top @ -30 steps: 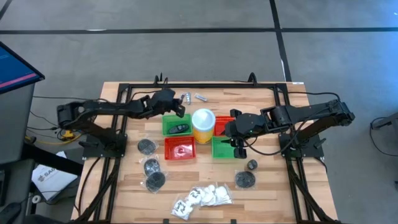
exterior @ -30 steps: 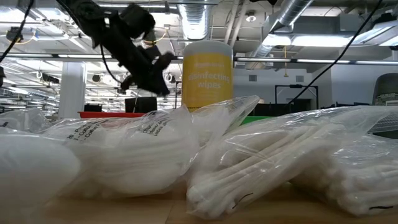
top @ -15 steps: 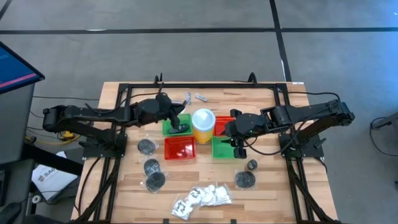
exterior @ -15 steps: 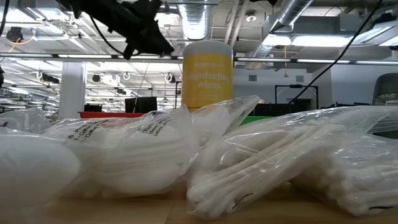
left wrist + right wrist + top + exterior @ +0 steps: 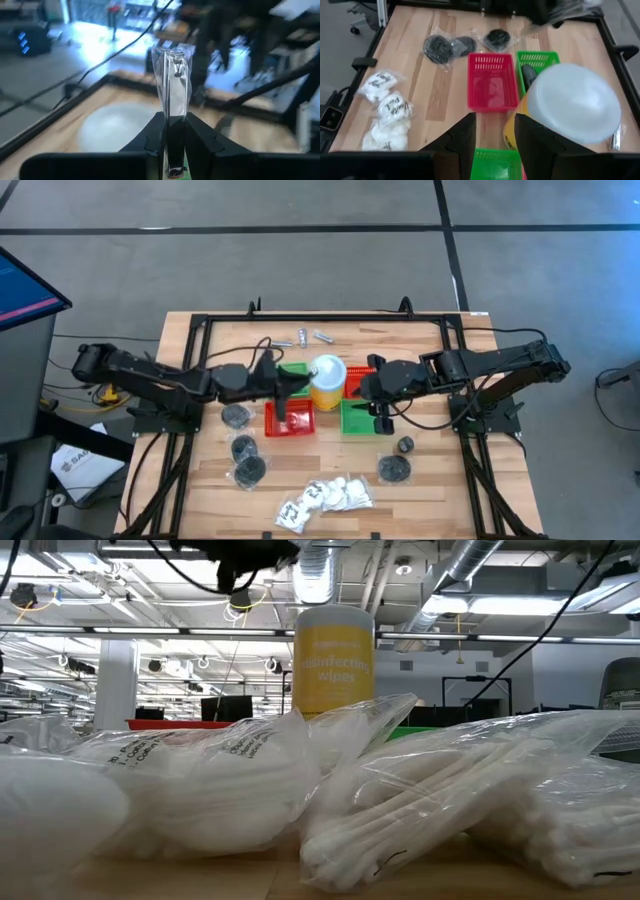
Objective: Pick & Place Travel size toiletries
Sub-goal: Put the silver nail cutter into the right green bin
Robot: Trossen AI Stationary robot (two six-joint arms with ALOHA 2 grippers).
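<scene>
My left gripper (image 5: 283,402) is clamped on a clear bag (image 5: 171,80); in the left wrist view the bag stands up from between the two closed fingers (image 5: 151,137), with something inside it that I cannot make out. From above, that gripper hangs over the near red basket (image 5: 290,420), just left of the yellow cup (image 5: 326,380).

My right gripper (image 5: 383,420) sits over the green basket (image 5: 358,418) to the right of the cup. Its fingers (image 5: 459,140) stand apart with nothing between them.

Behind the left gripper there is another green basket (image 5: 292,371), mostly hidden by the arm. Another red basket (image 5: 358,385) shows between the cup and the right arm.

The rest of the toiletries lie loose on the table (image 5: 470,510): dark round pieces in bags (image 5: 243,450) near left, two more dark pieces (image 5: 395,467) near right, white packets (image 5: 325,498) at the near edge, and small silvery pieces (image 5: 300,336) at the far side.
</scene>
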